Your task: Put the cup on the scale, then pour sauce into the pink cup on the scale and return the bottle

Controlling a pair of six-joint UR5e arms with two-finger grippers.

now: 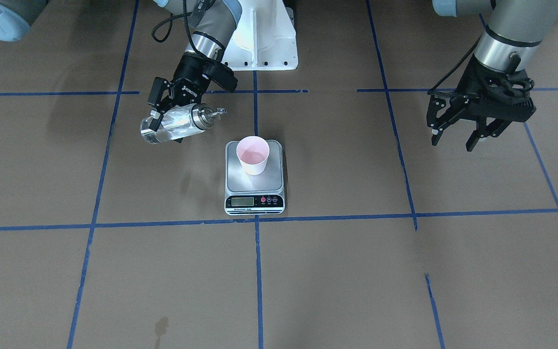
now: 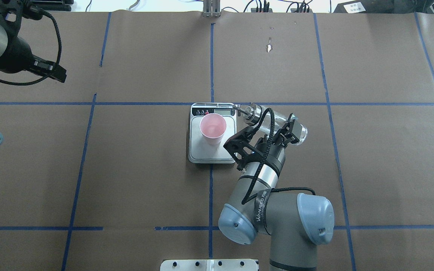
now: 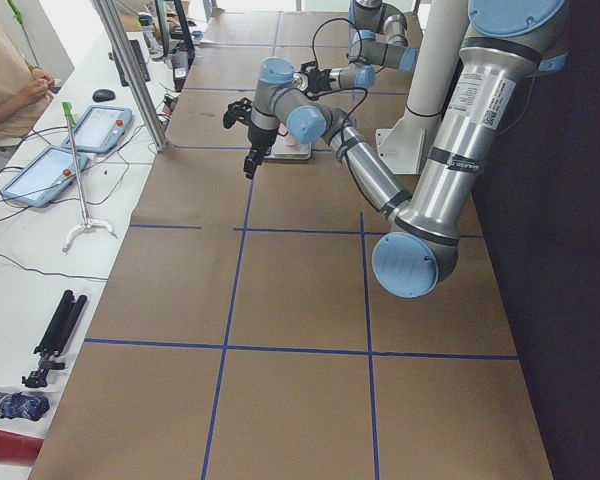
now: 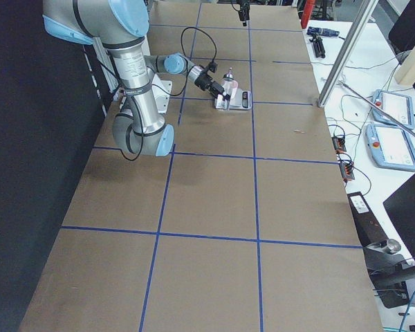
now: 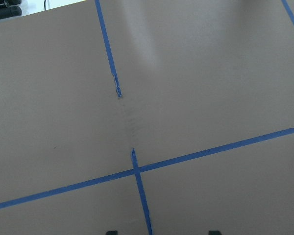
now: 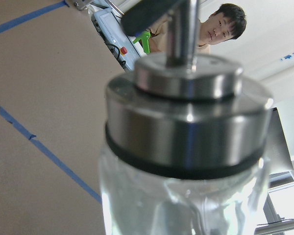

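The pale pink cup (image 1: 253, 155) stands upright on the silver-grey scale (image 1: 255, 183), at the table's middle; they also show in the overhead view as cup (image 2: 213, 128) and scale (image 2: 205, 152). My right gripper (image 1: 165, 123) is shut on the clear glass bottle (image 1: 187, 121) near its base. The bottle is tilted almost flat, held above the table beside the scale, its silver cap and spout (image 1: 218, 112) pointing toward the cup but short of its rim. Clear sauce shows inside the bottle. The cap (image 6: 186, 112) fills the right wrist view. My left gripper (image 1: 452, 144) is open and empty, far to the side.
Brown paper with blue tape lines (image 1: 257, 271) covers the table. The white robot base plate (image 1: 264, 48) sits behind the scale. A small dark stain (image 1: 161, 325) marks the front. An operator (image 3: 10, 85) and tablets (image 3: 98, 125) are at a side table.
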